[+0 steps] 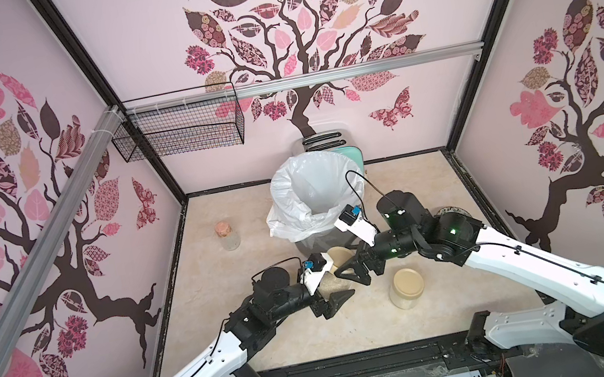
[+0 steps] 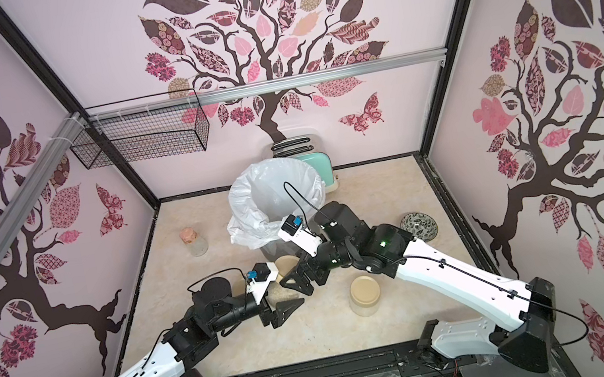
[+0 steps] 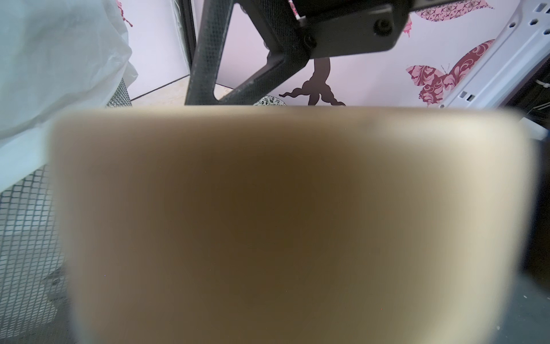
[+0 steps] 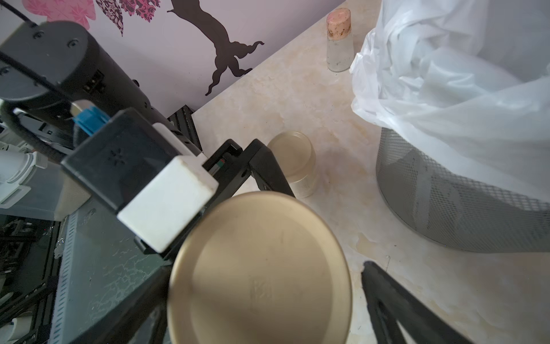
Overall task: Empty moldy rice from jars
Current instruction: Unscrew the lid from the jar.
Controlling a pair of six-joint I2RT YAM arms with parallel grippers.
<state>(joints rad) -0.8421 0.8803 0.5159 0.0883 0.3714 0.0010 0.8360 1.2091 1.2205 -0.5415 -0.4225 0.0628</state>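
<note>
A jar with a beige lid (image 1: 339, 256) (image 2: 286, 264) is tilted between both arms in front of the bin. Pale moldy rice (image 1: 331, 283) (image 2: 283, 293) shows through its glass. My left gripper (image 1: 336, 286) (image 2: 285, 293) is shut on the jar's body; the lid's side (image 3: 282, 208) fills the left wrist view and hides the fingers. My right gripper (image 1: 349, 273) (image 2: 296, 283) (image 4: 265, 268) stands open with its fingers on either side of the lid (image 4: 262, 274), one finger (image 4: 387, 297) clearly apart from it. A second lidded jar (image 1: 408, 288) (image 2: 365, 295) stands free to the right. A third jar (image 4: 294, 160) stands behind the left gripper.
A mesh bin (image 1: 314, 242) (image 4: 446, 193) lined with a white bag (image 1: 315, 178) stands just behind the grippers. A cork-stoppered flask (image 1: 228, 236) (image 4: 339, 44) is at the left, a patterned bowl (image 2: 418, 225) at the right, a teal toaster (image 1: 349, 156) by the back wall.
</note>
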